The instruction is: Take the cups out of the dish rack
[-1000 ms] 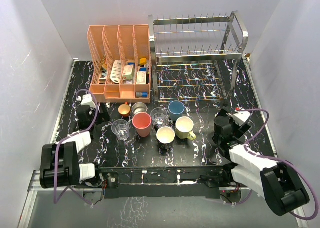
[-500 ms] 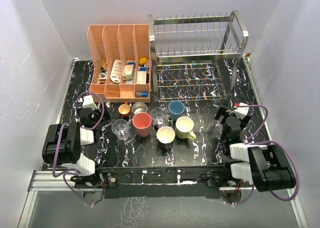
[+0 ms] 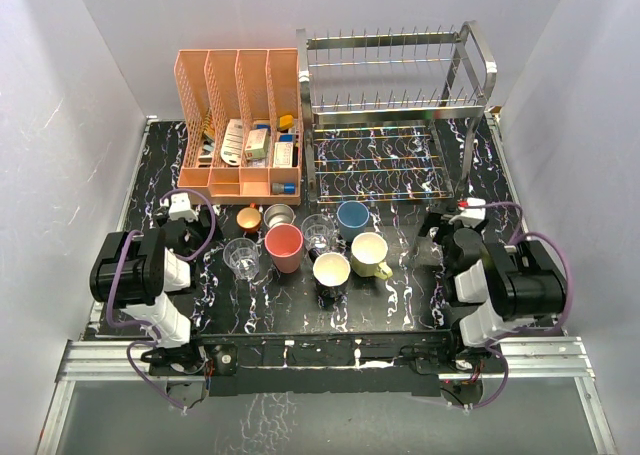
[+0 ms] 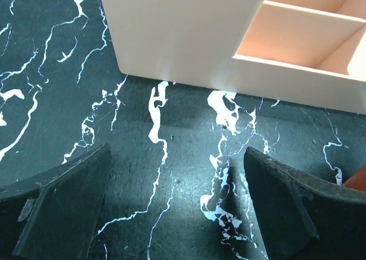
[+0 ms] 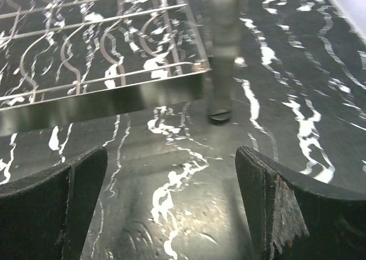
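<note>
The chrome dish rack (image 3: 392,115) stands at the back right with both tiers bare. Several cups stand on the table in front of it: an orange-red cup (image 3: 248,218), steel cup (image 3: 279,215), clear glass (image 3: 318,232), blue tumbler (image 3: 352,217), pink tumbler (image 3: 284,246), second clear glass (image 3: 241,258), black mug (image 3: 331,272) and pale yellow mug (image 3: 369,254). My left gripper (image 3: 186,215) is open and empty, low over the table left of the cups (image 4: 177,208). My right gripper (image 3: 448,225) is open and empty by the rack's front right leg (image 5: 222,54).
The peach organizer (image 3: 240,125) with small boxes and bottles stands at the back left; its front wall fills the top of the left wrist view (image 4: 183,37). The rack's lower tier (image 5: 103,97) lies just ahead of the right gripper. White walls close in three sides.
Both arms have folded back toward their bases, with the upper links swinging up and inward. Both grippers stay low and open and shifted slightly toward the back. No cup moved.
</note>
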Robot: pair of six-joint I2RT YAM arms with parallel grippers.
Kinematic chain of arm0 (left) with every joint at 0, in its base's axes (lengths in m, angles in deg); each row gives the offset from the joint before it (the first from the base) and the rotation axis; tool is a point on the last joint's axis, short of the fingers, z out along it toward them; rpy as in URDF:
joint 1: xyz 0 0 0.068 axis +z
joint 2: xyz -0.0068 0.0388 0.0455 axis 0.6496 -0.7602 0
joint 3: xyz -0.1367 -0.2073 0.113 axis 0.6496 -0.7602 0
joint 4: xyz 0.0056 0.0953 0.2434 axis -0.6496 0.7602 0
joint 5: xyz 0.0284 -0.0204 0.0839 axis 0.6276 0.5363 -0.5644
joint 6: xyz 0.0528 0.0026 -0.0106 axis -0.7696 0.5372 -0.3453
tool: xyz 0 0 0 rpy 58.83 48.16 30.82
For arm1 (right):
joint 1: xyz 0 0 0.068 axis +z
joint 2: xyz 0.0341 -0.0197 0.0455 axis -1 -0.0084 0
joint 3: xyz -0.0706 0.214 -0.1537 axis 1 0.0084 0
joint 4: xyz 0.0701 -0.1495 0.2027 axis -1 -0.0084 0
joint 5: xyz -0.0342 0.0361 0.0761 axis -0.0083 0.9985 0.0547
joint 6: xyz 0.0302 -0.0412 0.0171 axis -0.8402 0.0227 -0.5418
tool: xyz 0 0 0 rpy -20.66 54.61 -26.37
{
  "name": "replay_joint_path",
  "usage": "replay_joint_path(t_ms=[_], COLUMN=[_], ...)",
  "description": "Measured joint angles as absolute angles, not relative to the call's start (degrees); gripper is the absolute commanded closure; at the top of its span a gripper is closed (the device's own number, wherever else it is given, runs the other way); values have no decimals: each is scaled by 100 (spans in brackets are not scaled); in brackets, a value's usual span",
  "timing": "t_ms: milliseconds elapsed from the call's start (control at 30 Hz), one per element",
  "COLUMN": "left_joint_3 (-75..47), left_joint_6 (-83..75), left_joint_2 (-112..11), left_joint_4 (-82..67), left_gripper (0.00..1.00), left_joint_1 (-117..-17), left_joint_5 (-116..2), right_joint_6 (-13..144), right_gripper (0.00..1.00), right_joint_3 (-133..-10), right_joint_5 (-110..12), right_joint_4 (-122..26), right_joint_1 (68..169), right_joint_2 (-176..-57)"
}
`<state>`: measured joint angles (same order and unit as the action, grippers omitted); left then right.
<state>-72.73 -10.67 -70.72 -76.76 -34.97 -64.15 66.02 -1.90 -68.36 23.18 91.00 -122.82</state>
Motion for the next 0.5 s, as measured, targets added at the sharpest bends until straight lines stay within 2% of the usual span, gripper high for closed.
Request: replay_joint_path(t_ms=[200,500], left_joint_3=[-7275,-7277], left_joint_6=[-1076,-1152], left_joint_2=[-7079,-7079], left_joint_4=[-7827,-7851], left_gripper=[3,3], left_joint_1=[-3500,-3497], left_joint_5=[-6332,-6183], right_joint_6=[6860,6936], right_gripper=[2,2], right_joint_3=[-710,-752], right_joint_5=[-6073,-5863], right_joint_4=[2090,2034], right_joint_1=[9095,9089], right_joint_2=[-12679,-12682])
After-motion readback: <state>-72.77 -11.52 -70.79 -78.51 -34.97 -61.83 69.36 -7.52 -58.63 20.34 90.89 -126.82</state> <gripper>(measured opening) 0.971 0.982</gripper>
